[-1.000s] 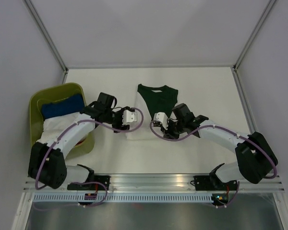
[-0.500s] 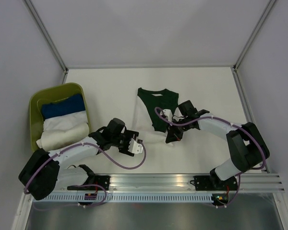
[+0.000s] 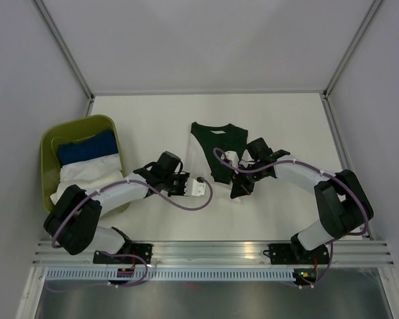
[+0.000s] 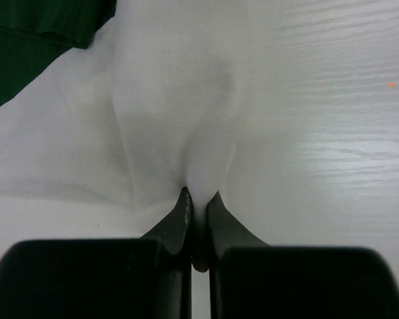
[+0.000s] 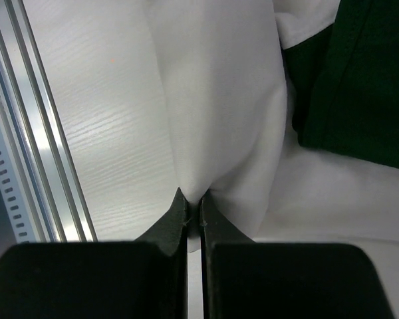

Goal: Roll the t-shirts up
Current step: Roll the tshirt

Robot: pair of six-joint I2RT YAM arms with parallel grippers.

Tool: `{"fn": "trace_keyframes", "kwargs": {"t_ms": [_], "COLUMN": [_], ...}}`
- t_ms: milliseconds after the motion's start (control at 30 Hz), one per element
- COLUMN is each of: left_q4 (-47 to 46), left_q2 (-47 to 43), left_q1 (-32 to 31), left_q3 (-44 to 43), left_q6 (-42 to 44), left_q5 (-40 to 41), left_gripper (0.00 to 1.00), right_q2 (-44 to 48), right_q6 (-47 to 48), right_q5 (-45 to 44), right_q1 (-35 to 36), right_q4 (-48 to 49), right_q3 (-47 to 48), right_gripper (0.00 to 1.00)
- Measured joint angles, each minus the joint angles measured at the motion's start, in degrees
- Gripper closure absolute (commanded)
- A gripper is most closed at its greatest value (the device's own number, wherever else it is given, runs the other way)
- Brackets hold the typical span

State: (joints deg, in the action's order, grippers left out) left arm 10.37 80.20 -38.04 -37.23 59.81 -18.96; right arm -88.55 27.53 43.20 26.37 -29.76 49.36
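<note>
Tabletop point(image 3: 286, 119) w/ white t-shirt point(image 4: 179, 86), L gripper point(image 4: 198, 216) & R gripper point(image 5: 193, 209) both pinched tight on its cloth.

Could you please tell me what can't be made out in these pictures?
The white shirt: its outline in the top view, lost against the white table.
The green shirt: lower end under the right gripper in the top view; cut off at both wrist views' edges.
The bin: whatever lies under its bundles.
</note>
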Motion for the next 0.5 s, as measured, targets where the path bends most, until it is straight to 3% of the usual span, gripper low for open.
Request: {"fn": "trace_keyframes", "kwargs": {"t_ms": [233, 267, 367, 500], "left_q4": [31.5, 34.9, 40.0, 43.6], "left_q2": [6.5, 9.2, 16.1, 23.4], "left_q1": [11.6, 12.8, 14.4, 16.3], "left_q3": [-20.6, -23.5, -27.6, -30.5], "left_q6": [1.5, 1.5, 1.1, -0.2], "left_q5": [-21.9, -24.0, -27.3, -27.7], "left_gripper": [0.98, 0.98, 0.94, 0.86], "right_q2": [2.4, 2.3, 0.8, -3.5], "right_q6": [0.8, 0.7, -0.9, -3.5], "right_q5": [0.5, 0.7, 0.8, -0.5], "right_q1": [-0.1, -0.4, -2.9, -6.5], "right_q4": [-3.6, -3.7, -2.9, -1.7], "right_q3": [0.5, 0.7, 1.7, 3.9], "right_gripper": [0.95, 0.85, 0.69, 0.61]}}
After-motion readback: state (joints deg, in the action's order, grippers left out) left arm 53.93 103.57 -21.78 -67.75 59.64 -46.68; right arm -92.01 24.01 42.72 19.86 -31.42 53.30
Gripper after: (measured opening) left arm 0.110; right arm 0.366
